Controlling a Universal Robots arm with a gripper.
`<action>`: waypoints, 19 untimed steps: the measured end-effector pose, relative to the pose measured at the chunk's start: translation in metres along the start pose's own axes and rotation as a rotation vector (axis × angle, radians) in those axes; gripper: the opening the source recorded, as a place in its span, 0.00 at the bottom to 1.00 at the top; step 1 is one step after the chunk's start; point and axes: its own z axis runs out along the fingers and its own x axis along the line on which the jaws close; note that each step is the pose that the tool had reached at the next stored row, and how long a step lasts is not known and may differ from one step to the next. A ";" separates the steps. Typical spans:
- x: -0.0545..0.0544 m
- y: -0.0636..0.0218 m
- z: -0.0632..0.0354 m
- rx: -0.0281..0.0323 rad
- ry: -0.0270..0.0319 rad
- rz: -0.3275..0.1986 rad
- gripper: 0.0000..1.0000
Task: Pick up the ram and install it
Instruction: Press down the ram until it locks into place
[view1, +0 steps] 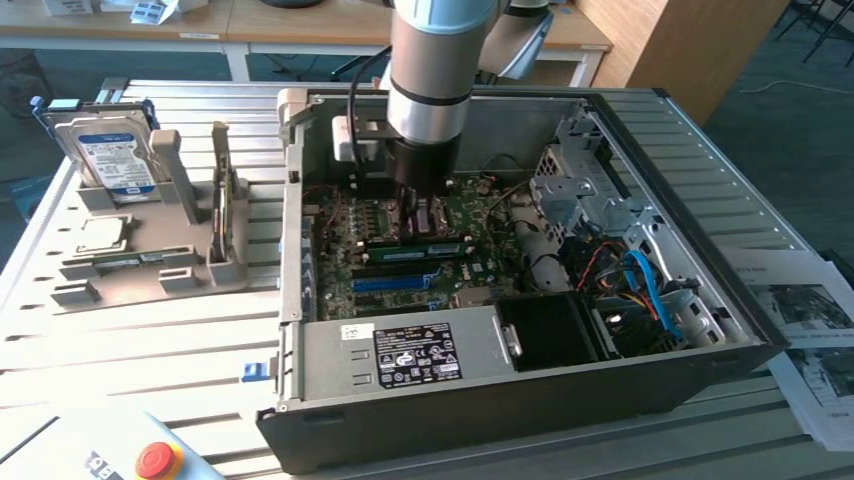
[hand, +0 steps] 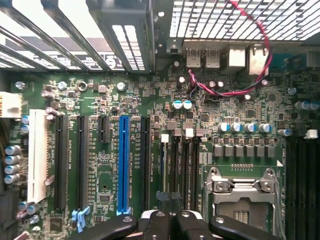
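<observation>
Closed gripper (hand: 169, 220) over motherboard (hand: 100, 175) slots, both views show seated ram (view1: 424, 249), nothing visibly held

Grey cylindrical arm (view1: 430, 60), smooth and matte, ringed low down by a thin black band. Pale blue-grey cap at the upper joint, beside a lighter silver housing. Below the band, a black wrist section, narrower and round. White block (view1: 350, 138) clipped to the side, with a black cable running up from it along the arm. Black claw (hand: 169, 220) in the wrist view: glossy, rounded links set side by side, each with a small bright screw head near its end, fingers pressed together.
</observation>
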 end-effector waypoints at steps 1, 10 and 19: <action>0.000 0.0000 -0.0030 0.0001 -0.0002 0.000 0.10; 0.000 0.0005 -0.0254 0.0000 0.0000 0.000 0.10; 0.000 -0.0040 -0.0263 -0.0013 -0.0010 0.000 0.10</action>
